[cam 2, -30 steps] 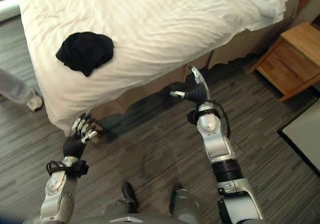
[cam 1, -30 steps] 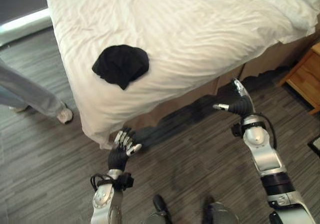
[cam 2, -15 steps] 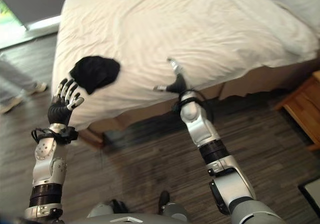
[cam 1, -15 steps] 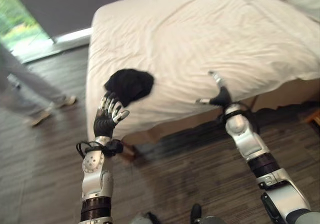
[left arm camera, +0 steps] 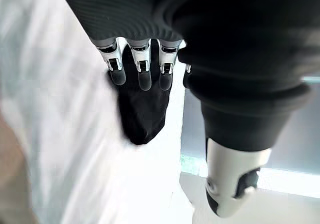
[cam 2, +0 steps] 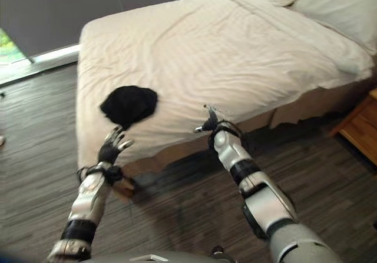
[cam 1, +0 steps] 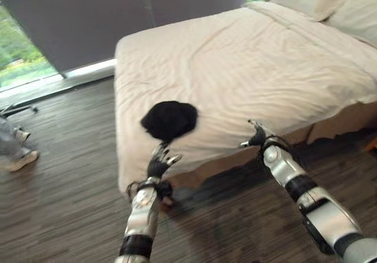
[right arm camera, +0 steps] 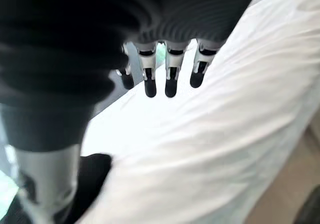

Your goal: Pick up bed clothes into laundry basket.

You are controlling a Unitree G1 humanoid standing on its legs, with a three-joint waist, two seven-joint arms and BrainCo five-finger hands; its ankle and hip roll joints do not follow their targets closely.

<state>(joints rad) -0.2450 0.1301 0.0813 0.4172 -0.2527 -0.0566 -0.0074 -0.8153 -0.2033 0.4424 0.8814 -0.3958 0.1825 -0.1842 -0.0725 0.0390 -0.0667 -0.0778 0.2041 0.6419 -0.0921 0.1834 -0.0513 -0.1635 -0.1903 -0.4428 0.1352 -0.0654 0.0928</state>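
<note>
I see a bed (cam 1: 283, 57) taking up most of both eye views, covered by a white sheet (cam 2: 194, 63) that hangs over its near edge. Pillows (cam 1: 330, 4) lie at the far end, on my right. The floor (cam 1: 65, 175) is dark wood-grain planking. Behind the bed stands a grey wall panel (cam 1: 94, 22), with a bright strip of window at its left.

Only the right eye view catches a wooden nightstand (cam 2: 360, 127) at the right edge, beside the bed. Only the left eye view catches a person's shoe (cam 1: 17, 160) and trouser leg at the far left, well apart from the bed.

The task's thing is a black garment (cam 1: 169, 119), a crumpled dark heap lying on the sheet near the bed's near corner, on my left side. I see no basket or other container, and nothing holds the garment.

My left hand (cam 1: 160, 162) is raised just below the garment, in front of the hanging sheet, fingers straight and fanned apart, holding nothing. The left wrist view shows the fingertips (left arm camera: 145, 78) pointing at the garment (left arm camera: 145, 114) and overlapping it in view, not touching.

My right hand (cam 1: 255, 138) sits at the bed's near edge, well to the right of the garment, thumb out sideways, fingers extended. The right wrist view shows its fingers (right arm camera: 170, 81) straight over the sheet, empty, and the garment (right arm camera: 92, 176) off past the thumb.
</note>
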